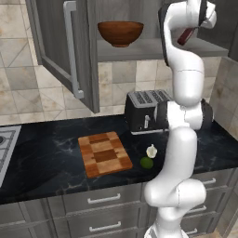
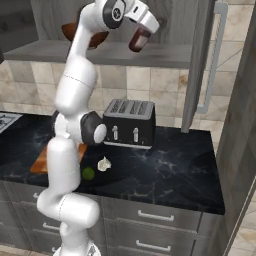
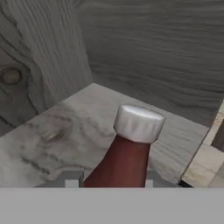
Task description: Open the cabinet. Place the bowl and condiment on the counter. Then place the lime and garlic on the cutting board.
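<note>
With cabinet (image 1: 65, 56) open, we've got gripper (image 3: 114, 181) clenched on condiment (image 3: 124, 153), lifted off the shelf; bowl (image 1: 120, 32) at 9 o'clock. Lime (image 1: 147, 162), garlic (image 1: 151, 151) off cutting board (image 1: 104, 154), at 3.

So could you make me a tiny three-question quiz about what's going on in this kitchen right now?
1. True or false: the round reddish-brown wooden bowl already stands on the black marble counter.
2. What is the two-finger gripper closed on? A) small green lime B) small dark red bottle with a white cap C) white garlic bulb
3. Fill in: the lime and garlic lie on the counter, right of the checkered wooden ______.

Key
1. False: it sits on the shelf of the open dark grey cabinet.
2. B, the bottle, held tilted at the cabinet shelf.
3. Cutting board.
</note>
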Robot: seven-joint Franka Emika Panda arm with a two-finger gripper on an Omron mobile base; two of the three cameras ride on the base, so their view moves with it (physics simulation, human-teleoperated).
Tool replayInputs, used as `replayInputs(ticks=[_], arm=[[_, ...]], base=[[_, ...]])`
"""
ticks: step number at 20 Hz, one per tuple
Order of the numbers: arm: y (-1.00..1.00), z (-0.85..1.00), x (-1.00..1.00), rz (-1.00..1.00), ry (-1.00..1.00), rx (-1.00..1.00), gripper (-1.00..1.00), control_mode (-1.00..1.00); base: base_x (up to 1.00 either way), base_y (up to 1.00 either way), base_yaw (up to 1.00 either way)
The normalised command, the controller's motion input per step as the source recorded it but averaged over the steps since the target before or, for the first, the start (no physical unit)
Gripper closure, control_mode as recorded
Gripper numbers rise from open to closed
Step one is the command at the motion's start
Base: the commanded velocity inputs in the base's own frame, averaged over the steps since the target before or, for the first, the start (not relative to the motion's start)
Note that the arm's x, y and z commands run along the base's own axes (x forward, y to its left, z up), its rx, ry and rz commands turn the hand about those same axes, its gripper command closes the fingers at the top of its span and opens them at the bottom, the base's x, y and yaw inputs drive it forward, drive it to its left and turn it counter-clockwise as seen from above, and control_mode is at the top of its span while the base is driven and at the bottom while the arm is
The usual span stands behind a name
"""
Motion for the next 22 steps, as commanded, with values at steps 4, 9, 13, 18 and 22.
replayInputs(ticks=[4,9,13,18,22], arm=[[0.06,0.14,-0.98,-0.10,0.00,0.13,1.00,-1.00],[0.51,-0.10,-1.00,-0.10,-0.01,0.03,1.00,-1.00],[0.80,-0.28,-1.00,-0.06,0.00,-0.01,1.00,-1.00],[0.61,-0.44,-1.00,0.00,0.00,-0.04,1.00,-1.00],[-0.07,-0.44,-1.00,0.05,0.00,0.00,1.00,-1.00]], base=[[0.00,0.00,0.00],[0.00,0.00,0.00],[0.00,0.00,0.00],[0.00,0.00,0.00],[0.00,0.00,0.00]])
